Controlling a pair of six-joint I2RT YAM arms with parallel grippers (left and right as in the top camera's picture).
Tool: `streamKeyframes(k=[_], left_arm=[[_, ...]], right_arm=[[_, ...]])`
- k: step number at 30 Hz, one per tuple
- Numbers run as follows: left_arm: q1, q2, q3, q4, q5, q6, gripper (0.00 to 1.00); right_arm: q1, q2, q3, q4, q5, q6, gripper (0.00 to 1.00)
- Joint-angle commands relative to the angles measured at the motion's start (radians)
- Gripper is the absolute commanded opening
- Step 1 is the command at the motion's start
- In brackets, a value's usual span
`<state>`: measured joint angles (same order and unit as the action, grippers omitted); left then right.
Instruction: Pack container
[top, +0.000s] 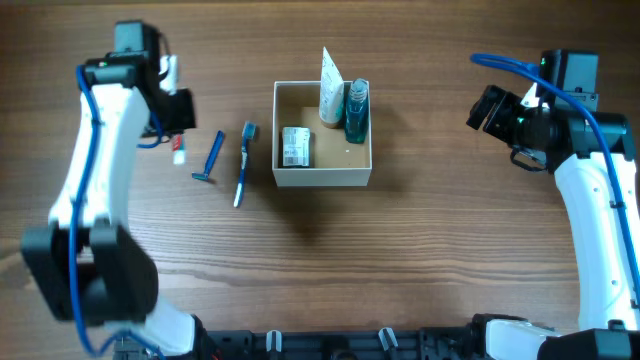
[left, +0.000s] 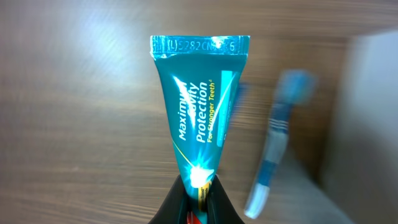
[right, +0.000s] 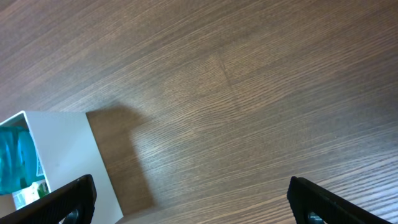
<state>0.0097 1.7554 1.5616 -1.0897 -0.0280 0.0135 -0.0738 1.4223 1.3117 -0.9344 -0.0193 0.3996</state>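
Observation:
The container (top: 322, 177) is a small white-walled box with a tan inside at the table's middle. In it stand a white tube (top: 331, 88) and a teal bottle (top: 356, 112), and a small labelled packet (top: 295, 146) lies flat. My left gripper (top: 178, 135) is left of the box, shut on a teal toothpaste tube (left: 198, 106), with its jaws (left: 198, 200) pinching the tube's middle. My right gripper (top: 487, 108) is open and empty to the right of the box. In the right wrist view, its jaws (right: 193, 202) frame bare wood, with the container's corner (right: 62, 149) at the left.
A blue razor (top: 211, 157) and a blue toothbrush (top: 243, 163) lie on the wood between my left gripper and the container. The toothbrush also shows blurred in the left wrist view (left: 277, 143). The teal bottle shows at the right wrist view's left edge (right: 15, 158).

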Motion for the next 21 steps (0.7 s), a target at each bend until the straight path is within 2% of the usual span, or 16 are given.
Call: streamKeyframes(k=[1,10,13,15,17,21], left_arm=[[-0.156,-0.131,0.017,-0.010,0.069,0.141,0.04],[-0.525,-0.140,0.013,-0.007,0.091,0.639,0.04],[-0.602,-0.120,0.013,-0.006,0.091,0.763,0.13],[-0.635,-0.103,0.013,0.002,0.091,0.818,0.21],[-0.647,-0.081,0.013,0.025,0.091,0.821,0.26],[-0.643,-0.019,0.013,0.081,0.089,0.821,0.28]], right_arm=[[-0.002,0.000,0.006,0.002,-0.005,-0.005,1.00],[-0.002,0.000,0.006,0.003,-0.005,-0.005,1.00],[-0.002,0.000,0.006,0.002,-0.005,-0.005,1.00],[-0.002,0.000,0.006,0.002,-0.005,-0.005,1.00],[-0.002,0.000,0.006,0.003,-0.005,-0.005,1.00],[-0.002,0.000,0.006,0.003,-0.005,-0.004,1.00]])
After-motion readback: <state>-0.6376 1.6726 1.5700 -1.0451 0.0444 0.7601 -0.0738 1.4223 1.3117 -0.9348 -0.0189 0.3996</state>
